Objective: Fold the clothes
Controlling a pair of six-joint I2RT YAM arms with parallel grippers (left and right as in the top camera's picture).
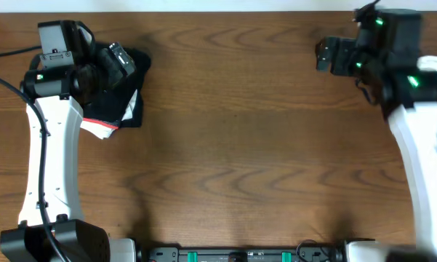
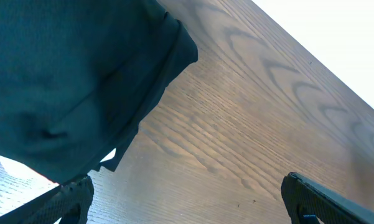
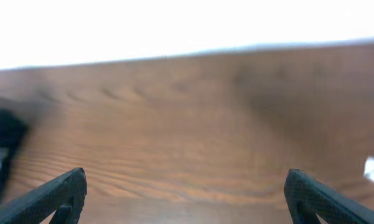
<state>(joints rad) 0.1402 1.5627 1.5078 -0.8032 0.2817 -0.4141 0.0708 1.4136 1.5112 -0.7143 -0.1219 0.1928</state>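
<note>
The desk (image 1: 233,145) was evenly lit from above, with faint soft shadows. The right wrist view was blurred throughout, its background blown out white; the left wrist's corner glared likewise

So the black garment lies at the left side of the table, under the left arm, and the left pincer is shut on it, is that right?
Not quite. The left pincer is open, not shut on the black garment. In the left wrist view its two fingers stand wide apart with only bare table between them. The rest of your statement is right.

A brown wood-grain table (image 1: 233,131) meets a white surface (image 2: 336,37) at its far edge.
</note>
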